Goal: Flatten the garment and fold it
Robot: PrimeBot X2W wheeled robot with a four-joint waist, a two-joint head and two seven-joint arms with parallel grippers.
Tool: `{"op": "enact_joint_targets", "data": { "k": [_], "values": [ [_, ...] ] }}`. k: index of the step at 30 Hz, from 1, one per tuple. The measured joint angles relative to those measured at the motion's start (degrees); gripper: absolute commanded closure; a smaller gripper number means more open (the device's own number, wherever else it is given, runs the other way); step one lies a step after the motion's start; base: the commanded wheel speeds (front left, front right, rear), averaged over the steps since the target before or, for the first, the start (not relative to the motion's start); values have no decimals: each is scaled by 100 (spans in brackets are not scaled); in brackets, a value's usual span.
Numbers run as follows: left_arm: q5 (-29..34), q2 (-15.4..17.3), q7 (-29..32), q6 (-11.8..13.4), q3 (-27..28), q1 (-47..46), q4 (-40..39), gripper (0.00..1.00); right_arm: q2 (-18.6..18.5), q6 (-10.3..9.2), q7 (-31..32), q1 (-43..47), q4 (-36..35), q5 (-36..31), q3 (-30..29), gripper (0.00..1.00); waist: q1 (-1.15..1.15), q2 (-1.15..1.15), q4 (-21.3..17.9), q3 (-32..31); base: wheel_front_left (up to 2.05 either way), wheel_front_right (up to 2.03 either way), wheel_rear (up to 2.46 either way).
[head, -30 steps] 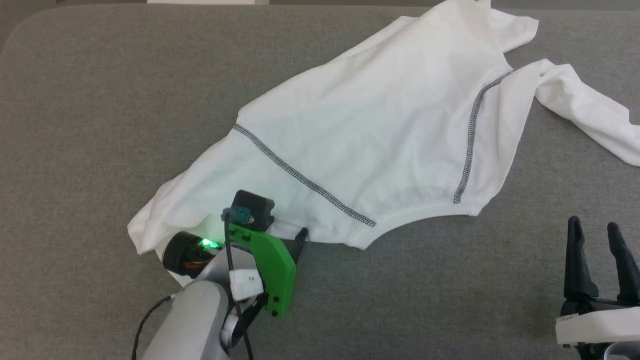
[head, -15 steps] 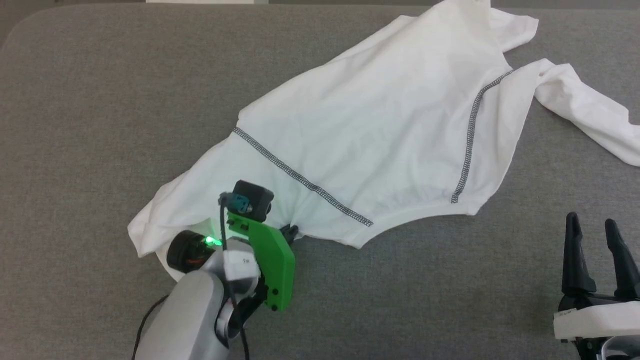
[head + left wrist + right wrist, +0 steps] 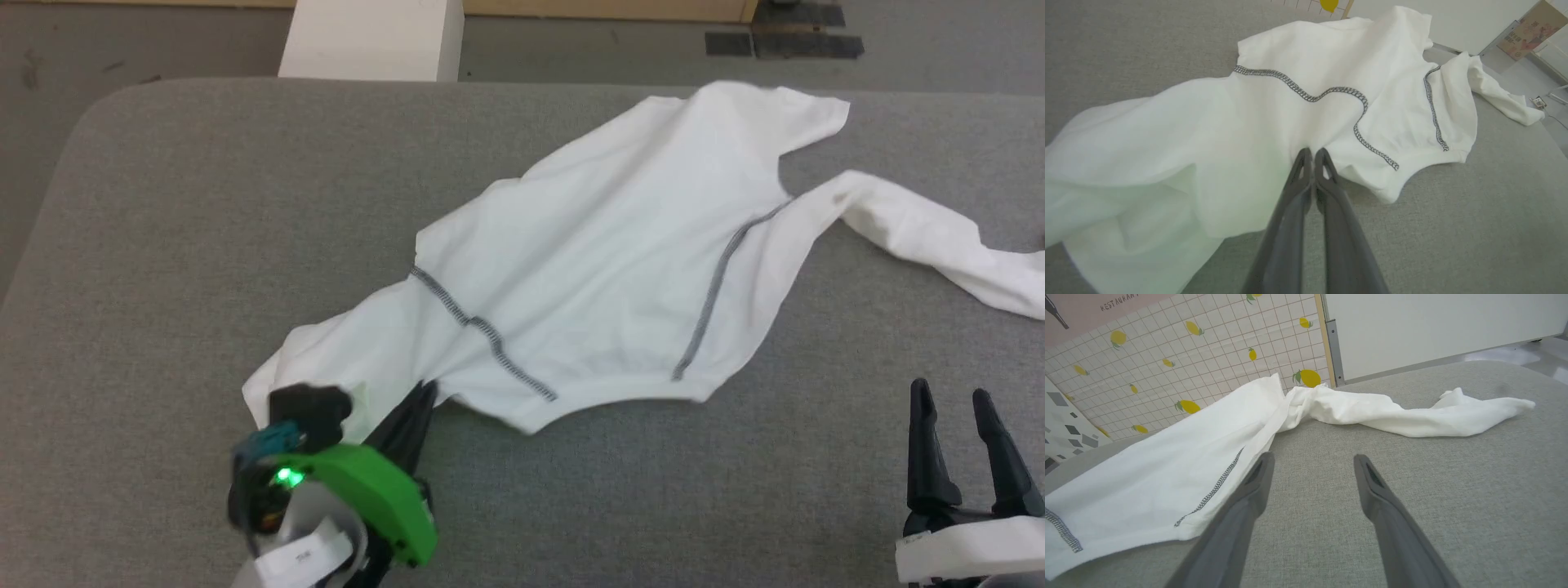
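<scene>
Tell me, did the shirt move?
Yes, partly. The shirt keeps its top at the far edge of the table, but its near part has bunched toward the shut left gripper pinching it; the once-straight seam now kinks.

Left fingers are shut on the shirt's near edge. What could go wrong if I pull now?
1. The left gripper seems to pinch only a small bit of the garment near its edge, so the thin fabric may slip out.
2. The right gripper stands open over bare table. A one-sided pull could bunch the cloth more: the seam beside the grip is already buckled.
</scene>
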Motion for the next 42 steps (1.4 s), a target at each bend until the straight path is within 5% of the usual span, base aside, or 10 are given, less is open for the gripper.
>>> {"op": "enact_joint_targets", "data": {
  "k": [5,13,21,32,42],
  "values": [
    [-66,159,-96,226,297,697,-193,100,-1,0,69,124,-32,-1,29,0,0,0,69,-220,0,0,0],
    [-202,231,-189,170,281,965,-259,100,-2,0,578,148,-245,-241,365,0,0,0,287,-285,0,0,0],
    [-213,91,-240,60,-21,504,-334,100,-291,1,2913,-1038,-550,-895,1135,0,0,0,373,11,0,0,0],
    [-166,-122,-325,-44,-366,-39,-163,100,-1814,2,5667,-1990,-443,-531,2293,0,1,0,618,530,0,0,0],
    [-246,-268,-478,-119,-578,-331,102,100,-1920,1,6018,-2454,-134,-499,2463,0,1,0,969,974,0,0,0]
  ]
}}
